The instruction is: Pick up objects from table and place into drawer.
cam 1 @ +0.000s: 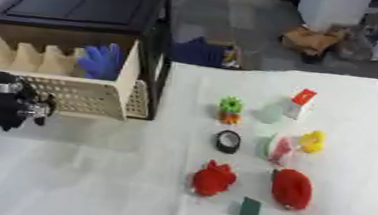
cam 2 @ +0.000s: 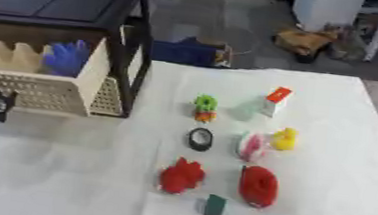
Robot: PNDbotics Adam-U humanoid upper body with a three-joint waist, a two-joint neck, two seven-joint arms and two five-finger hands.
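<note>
The beige drawer (cam 1: 123, 80) with a lattice front stands pulled out of the black cabinet (cam 1: 80, 0) at the left. A blue spiky thing (cam 1: 102, 60) lies inside it. My left hand (cam 1: 3, 105) is at the drawer's front left corner, low at the view's left edge. On the white table lie a green and orange toy (cam 1: 229, 109), a white box with a red top (cam 1: 294, 103), a yellow duck (cam 1: 313, 141), a black tape roll (cam 1: 227, 141), a white and pink thing (cam 1: 279, 149), two red toys (cam 1: 214, 178) (cam 1: 291, 188) and a dark green block (cam 1: 250, 210). My right hand is out of sight.
A white cloth covers the table (cam 1: 88, 179); its far edge runs behind the box. On the floor beyond sit a dark blue bundle (cam 1: 200, 53) and a brown bag (cam 1: 312, 39). The cabinet's black frame post (cam 1: 156, 76) stands between the drawer and the toys.
</note>
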